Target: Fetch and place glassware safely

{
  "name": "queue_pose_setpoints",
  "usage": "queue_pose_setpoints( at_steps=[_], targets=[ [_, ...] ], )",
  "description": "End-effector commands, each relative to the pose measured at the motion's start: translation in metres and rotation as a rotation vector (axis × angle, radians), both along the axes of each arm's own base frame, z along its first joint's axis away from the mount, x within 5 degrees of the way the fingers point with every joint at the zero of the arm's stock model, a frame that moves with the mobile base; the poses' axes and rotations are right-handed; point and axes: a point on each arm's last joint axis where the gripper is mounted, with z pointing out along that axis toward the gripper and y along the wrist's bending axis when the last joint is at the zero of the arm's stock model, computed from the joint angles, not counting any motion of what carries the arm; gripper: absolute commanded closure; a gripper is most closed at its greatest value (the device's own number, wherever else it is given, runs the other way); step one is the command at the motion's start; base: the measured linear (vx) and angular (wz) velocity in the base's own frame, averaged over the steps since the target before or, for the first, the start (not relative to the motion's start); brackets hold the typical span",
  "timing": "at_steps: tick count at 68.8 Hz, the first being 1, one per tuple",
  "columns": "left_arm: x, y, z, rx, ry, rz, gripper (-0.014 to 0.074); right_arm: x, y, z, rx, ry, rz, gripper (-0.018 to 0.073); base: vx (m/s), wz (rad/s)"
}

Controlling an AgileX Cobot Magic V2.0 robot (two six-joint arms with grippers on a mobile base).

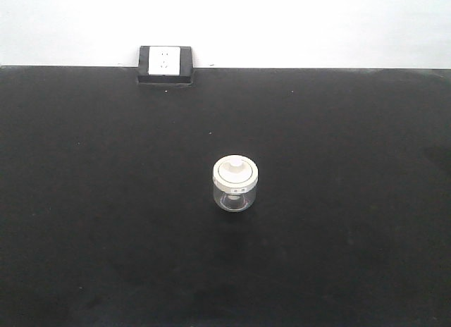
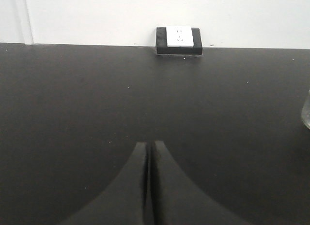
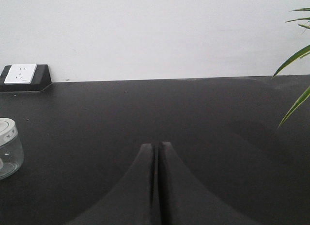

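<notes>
Spreading wide beneath me, the matte black tabletop [image 1: 84,235] carries a black-framed white wall socket [image 1: 165,63] at its far edge. My left gripper [image 2: 148,150] and right gripper [image 3: 157,150] hover with fingers pressed together, holding nothing. Between them, untouched, stands the small clear glass jar [image 1: 235,184] with its cream-white knobbed lid; the lettering on its rim is unreadable.

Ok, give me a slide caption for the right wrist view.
Right gripper, jaws shut, over the black table; lidded glass jar at far left, socket box by the wall.
</notes>
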Motion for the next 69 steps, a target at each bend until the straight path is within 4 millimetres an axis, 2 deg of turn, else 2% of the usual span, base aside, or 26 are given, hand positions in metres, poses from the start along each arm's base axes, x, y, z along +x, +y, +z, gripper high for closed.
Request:
queue_pose_setpoints(
  at_steps=[1,69],
  targets=[
    [0.0008,0.0005,-0.0026,-0.007,-0.052,0.004,0.0594,-0.0003,0.0003,0.0005,-0.022,-0.062,0.004,0.0563,0.0,0.0],
    [0.0008,0.0005,-0.0026,-0.007,-0.052,0.004,0.0594,-0.0003,0.0003,0.0004,-0.022,-0.061,0.004,0.0563,0.0,0.0]
  ],
)
